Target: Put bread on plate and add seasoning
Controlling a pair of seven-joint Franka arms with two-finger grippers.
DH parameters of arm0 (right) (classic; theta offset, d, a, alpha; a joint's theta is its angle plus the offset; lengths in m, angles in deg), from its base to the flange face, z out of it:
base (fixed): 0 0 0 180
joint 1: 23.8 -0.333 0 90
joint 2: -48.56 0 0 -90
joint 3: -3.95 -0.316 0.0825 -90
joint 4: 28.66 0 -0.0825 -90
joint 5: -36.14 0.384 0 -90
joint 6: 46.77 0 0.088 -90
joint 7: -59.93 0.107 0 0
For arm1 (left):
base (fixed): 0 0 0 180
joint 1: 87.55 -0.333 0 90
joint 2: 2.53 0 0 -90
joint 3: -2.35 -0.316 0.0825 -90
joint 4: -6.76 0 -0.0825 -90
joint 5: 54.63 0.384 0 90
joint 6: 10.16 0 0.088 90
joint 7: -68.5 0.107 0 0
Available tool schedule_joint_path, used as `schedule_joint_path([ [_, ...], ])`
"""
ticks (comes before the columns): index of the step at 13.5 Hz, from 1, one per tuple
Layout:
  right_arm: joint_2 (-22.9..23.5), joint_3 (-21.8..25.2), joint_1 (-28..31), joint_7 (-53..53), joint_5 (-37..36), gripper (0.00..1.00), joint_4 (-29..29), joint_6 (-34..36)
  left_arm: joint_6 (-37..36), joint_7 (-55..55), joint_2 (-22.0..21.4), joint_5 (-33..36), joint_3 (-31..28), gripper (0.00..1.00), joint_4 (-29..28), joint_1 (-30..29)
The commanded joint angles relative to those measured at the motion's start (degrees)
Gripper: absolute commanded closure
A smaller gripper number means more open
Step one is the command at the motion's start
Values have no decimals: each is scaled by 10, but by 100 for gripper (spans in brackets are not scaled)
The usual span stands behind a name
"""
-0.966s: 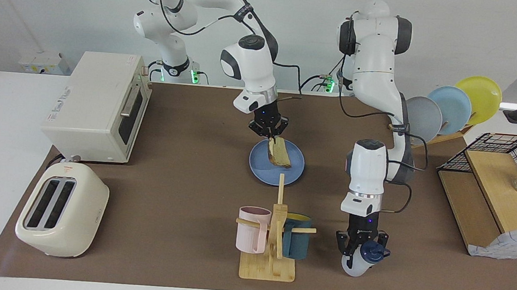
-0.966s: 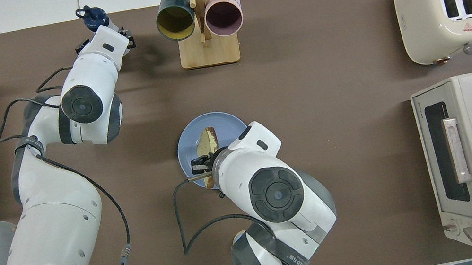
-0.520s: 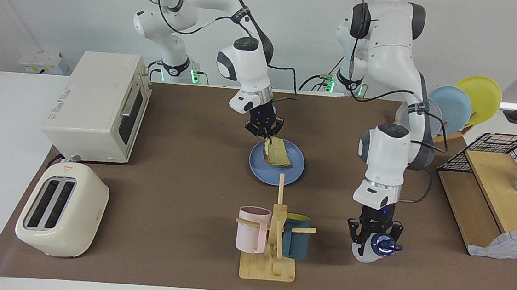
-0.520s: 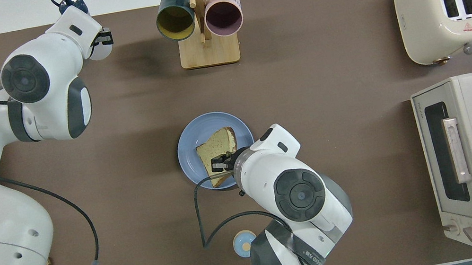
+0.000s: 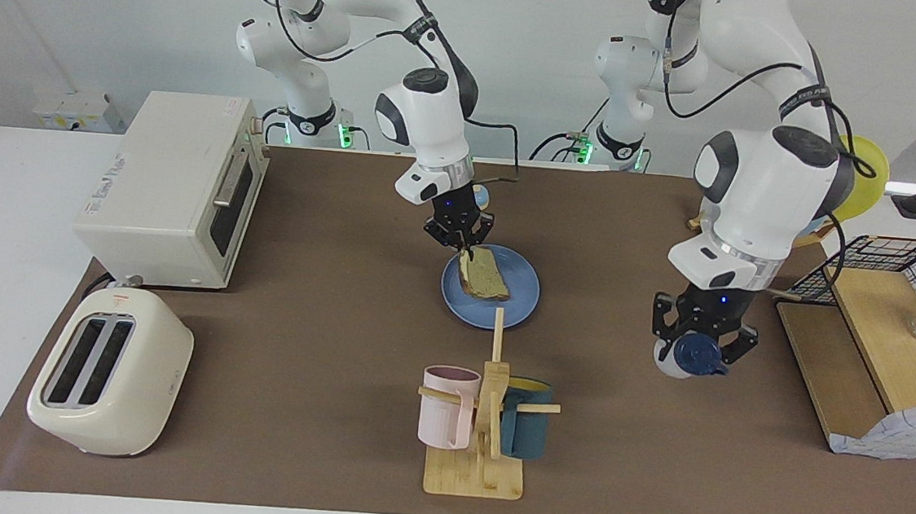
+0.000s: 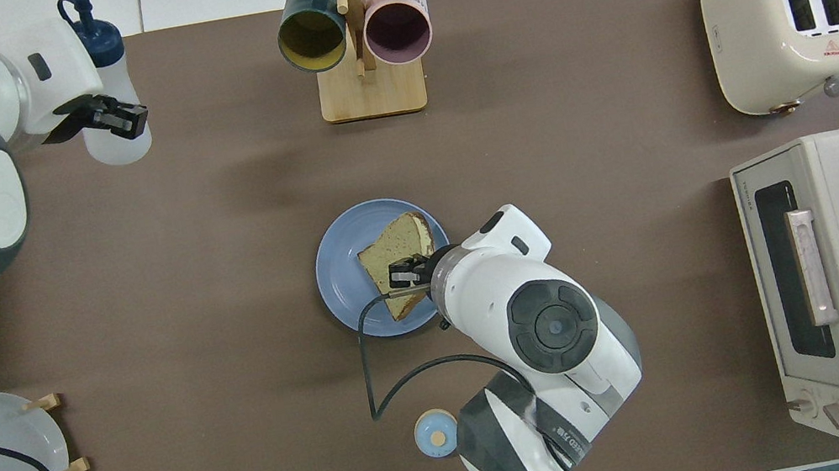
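While two mugs (image 5: 484, 418) hang, one bread (image 5: 483, 274) is gripped

You have open surface (image 5: 313, 335) between the plate (image 5: 523, 301) and the left arm's end. The mug rack (image 5: 486, 423) stands just beside the plate toward the edge farthest from the robots, and the right gripper (image 5: 459, 241) hangs over the plate's nearer rim.

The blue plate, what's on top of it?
One slice of bread is held tilted over the blue plate. The right gripper covers the slice's corner nearest the robots.
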Motion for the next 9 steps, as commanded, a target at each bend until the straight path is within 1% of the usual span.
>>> schedule_joint_path([
  [1, -8, -5, 9, 23, 2, 0, -6, -11, -61, 120, -105, -12, 7, 100, -93, -3],
  [2, -13, -5, 18, 40, 6, 0, -1, -11, -73, 157, -141, -12, 7, 100, -132, -1],
  [3, -28, -6, 25, 53, 7, 0, 6, -8, -76, 205, -182, -14, 8, 100, -182, 1],
  [4, -32, -5, 25, 53, 7, 0, 16, -8, -76, 232, -208, -21, 9, 100, -215, 7],
  [5, -33, -5, 24, 53, 7, 0, 23, -9, -77, 247, -234, -23, 7, 100, -248, 25],
  [7, -38, -7, 12, 52, 6, 0, 29, -7, -76, 249, -266, -23, 8, 100, -301, 40],
  [8, -41, -8, 12, 51, 7, 0, 42, 5, -67, 251, -286, -24, 9, 100, -337, 44],
  [9, -40, -8, 15, 51, 7, 0, 70, 57, -55, 257, -302, -25, 8, 100, -364, 56],
])
